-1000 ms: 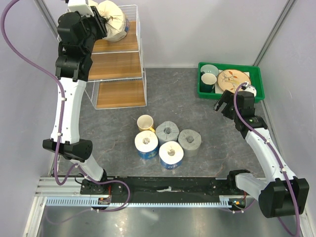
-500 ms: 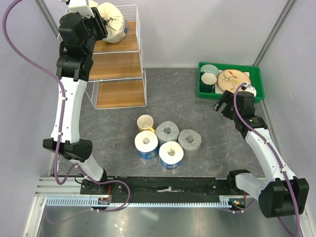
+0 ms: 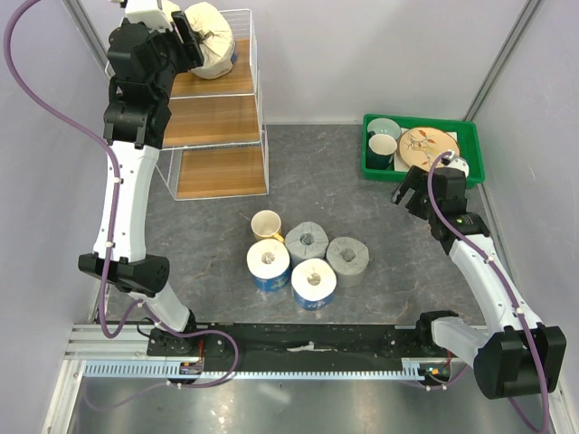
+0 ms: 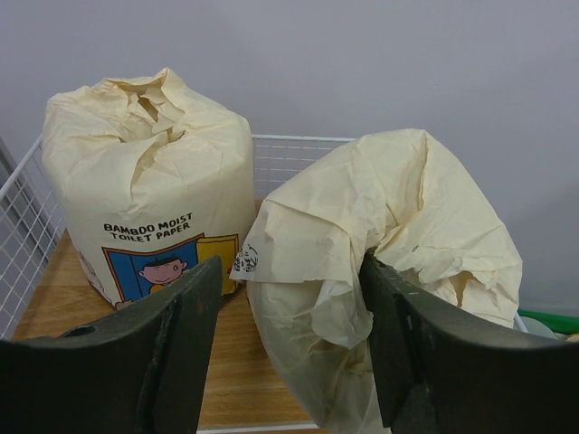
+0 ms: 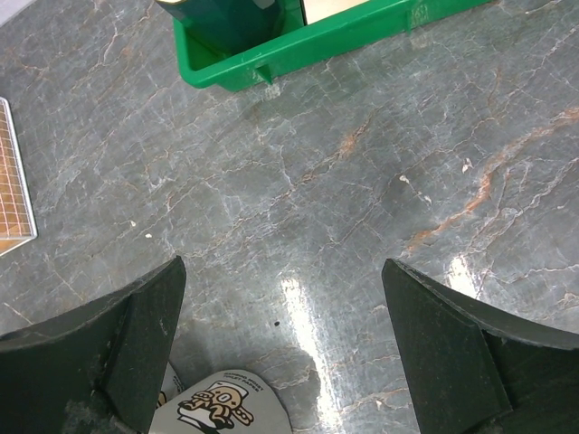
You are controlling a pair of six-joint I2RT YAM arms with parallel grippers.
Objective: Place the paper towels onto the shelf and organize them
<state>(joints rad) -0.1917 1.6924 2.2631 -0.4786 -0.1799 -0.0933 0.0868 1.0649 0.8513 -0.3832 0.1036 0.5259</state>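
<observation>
Tilted cream roll (image 4: 398, 262) of paper towels lies between the jaws of the left gripper (image 4: 289, 267), over the top tier of the shelf (image 3: 217, 117) at the counter's far left corner.
One finger (image 4: 425, 362) rests against its wrapper and the other finger (image 4: 172, 344) is just beside the wrapper's crumpled edge; whether the jaws clamp it or sit loose around it cannot be told. An upright cream roll (image 4: 149, 208) stands just beside it on the same board. Four more rolls stand on end in a tight cluster mid-counter, toward the near edge: first grey roll (image 3: 307, 242), second grey roll (image 3: 347, 257), first white-and-blue roll (image 3: 269, 264), second white-and-blue roll (image 3: 314, 283), with a yellow mug (image 3: 266, 223) at their far side. The right gripper (image 5: 282, 267) hangs with jaws spread wide and nothing between them, above the counter (image 5: 362, 181), near the green tray (image 3: 375, 167) at the far right corner.
</observation>
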